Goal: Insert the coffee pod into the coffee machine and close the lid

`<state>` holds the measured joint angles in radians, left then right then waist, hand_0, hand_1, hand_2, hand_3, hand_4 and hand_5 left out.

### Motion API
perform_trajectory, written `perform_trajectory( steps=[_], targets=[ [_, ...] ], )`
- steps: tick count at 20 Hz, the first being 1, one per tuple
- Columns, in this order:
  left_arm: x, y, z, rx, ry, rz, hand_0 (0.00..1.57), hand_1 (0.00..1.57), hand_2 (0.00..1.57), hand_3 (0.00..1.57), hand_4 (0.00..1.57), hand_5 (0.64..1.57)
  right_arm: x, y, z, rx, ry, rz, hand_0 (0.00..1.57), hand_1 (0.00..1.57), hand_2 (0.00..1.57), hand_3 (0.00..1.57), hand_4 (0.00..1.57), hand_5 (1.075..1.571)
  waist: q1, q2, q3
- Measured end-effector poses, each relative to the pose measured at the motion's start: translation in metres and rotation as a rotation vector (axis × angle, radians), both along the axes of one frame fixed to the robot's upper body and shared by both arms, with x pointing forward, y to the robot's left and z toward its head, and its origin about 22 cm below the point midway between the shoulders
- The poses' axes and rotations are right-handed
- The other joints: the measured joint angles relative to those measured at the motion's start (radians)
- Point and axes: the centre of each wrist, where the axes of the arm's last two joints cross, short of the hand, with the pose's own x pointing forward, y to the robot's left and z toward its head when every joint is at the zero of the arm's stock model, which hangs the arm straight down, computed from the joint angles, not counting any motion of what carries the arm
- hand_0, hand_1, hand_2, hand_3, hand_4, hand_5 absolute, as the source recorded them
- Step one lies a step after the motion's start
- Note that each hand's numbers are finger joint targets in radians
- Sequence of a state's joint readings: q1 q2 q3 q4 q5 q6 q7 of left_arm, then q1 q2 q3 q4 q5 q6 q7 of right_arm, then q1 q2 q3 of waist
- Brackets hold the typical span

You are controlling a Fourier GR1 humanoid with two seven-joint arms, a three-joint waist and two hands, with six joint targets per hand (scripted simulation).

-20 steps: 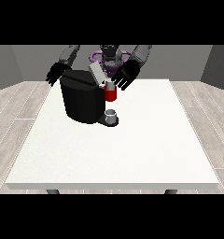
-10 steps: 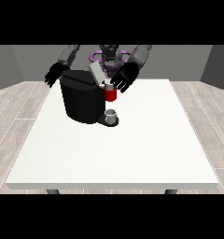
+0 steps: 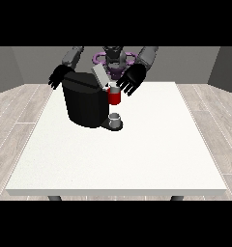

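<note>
At the view's left, a black hand (image 3: 56, 77) hangs above the table's (image 3: 137, 159) far left corner, just behind the upper left edge of the coffee machine (image 3: 85, 101). Its fingers point downward and look relaxed and spread; it holds nothing and seems not to touch the machine, though the gap is too small to judge for sure.

The coffee machine is a black, rounded block standing on the table near the far edge, left of the middle. Its grey lid (image 3: 99, 75) stands tilted up and open, rising from the top of the machine toward the robot. On the machine's right side sits a red part (image 3: 114, 96) with a small pale piece on top of it, which may be the coffee pod (image 3: 112, 86); it is too small to tell for certain. Below the red part, a small grey cup (image 3: 116, 118) stands on the machine's dark base plate.

Just right of the lid and the red part hovers the hand at the view's right (image 3: 131, 80). Its palm faces the camera and its fingers are spread out and fairly straight, gripping nothing. Its fingertips reach close to the pale piece and the top of the red part; contact cannot be told.
</note>
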<state>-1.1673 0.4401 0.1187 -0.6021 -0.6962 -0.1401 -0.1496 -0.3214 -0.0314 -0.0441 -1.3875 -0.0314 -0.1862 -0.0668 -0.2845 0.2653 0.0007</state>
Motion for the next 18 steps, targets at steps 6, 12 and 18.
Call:
perform_trajectory(
  steps=[6, 12, 18],
  targets=[
    [-0.001, 0.003, 0.002, 0.069, -0.001, -0.042, 0.0, 0.0, 0.0, 0.0, 0.0, 1.571, 0.001, -0.006, 0.002, -0.004, -0.005, 0.001, 0.0, 0.0, 0.0, 0.0, 0.41, 1.571, 0.002, 0.006, 0.0022],
    [-0.001, -0.002, 0.01, 0.117, 0.016, -0.046, 0.0, 0.0, 0.0, 0.0, 0.0, 1.571, 0.002, -0.006, -0.006, -0.002, 0.008, -0.016, 0.0, 0.0, 0.0, 0.0, 0.35, 1.571, 0.013, 0.003, 0.0013],
    [-0.001, -0.007, -0.004, 0.126, 0.058, -0.054, 0.0, 0.0, 0.0, 0.0, 0.0, 1.571, -0.001, -0.018, -0.015, -0.009, 0.047, -0.033, 0.0, 0.0, 0.0, 0.0, 0.42, 1.571, 0.033, -0.041, 0.0]
  ],
)
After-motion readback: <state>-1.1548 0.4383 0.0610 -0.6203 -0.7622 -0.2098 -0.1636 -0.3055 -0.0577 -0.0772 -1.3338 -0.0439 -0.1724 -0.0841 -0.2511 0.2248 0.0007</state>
